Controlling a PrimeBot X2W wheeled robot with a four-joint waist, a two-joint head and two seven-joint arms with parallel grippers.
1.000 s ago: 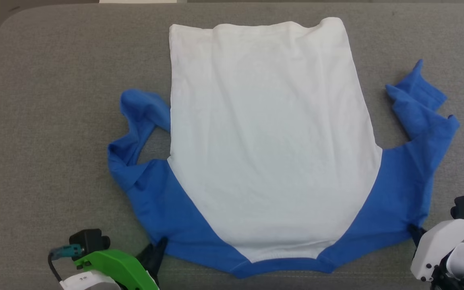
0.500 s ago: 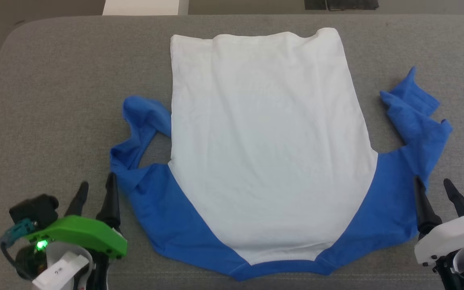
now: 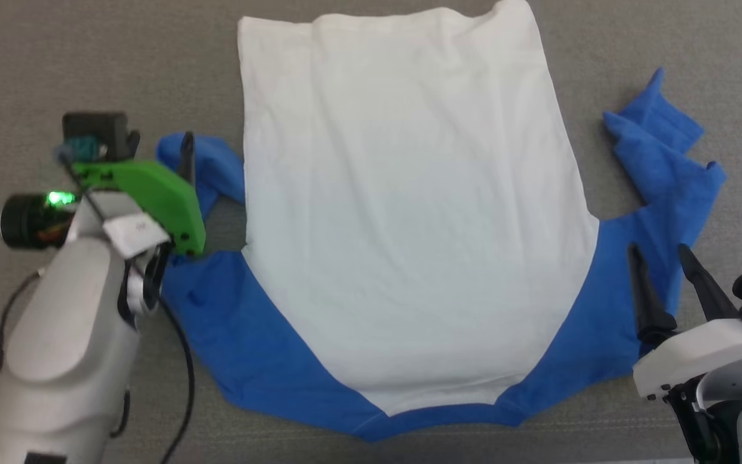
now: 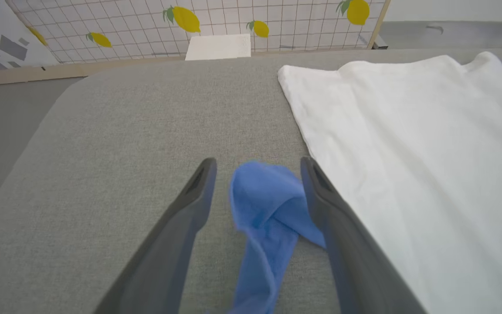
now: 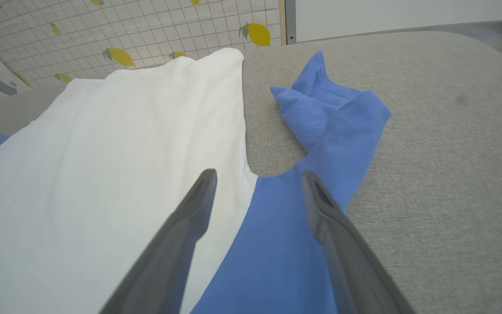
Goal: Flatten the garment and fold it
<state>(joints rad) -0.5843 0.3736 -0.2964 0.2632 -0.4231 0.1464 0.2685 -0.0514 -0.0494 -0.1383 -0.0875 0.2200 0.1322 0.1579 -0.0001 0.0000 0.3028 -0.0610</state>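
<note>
Bright, diffuse lighting is recorded; only soft shadows are cast; white of the garment (image 3: 409,193) is partly washed out; wrist-view edges are bent.

Hidden and cropped
Cannot see one finger of left gripper (image 3: 159,142) behind green housing (image 3: 158,193), nor part of sleeve (image 3: 219,171) beneath it; cannot follow shirt (image 3: 409,225) corner past head view's top edge, nor right arm (image 3: 712,374) past lower right corner.

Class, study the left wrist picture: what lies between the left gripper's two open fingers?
In the left wrist view, the bunched blue sleeve of the garment lies between the left gripper's open fingers, on the grey padded surface.
</note>
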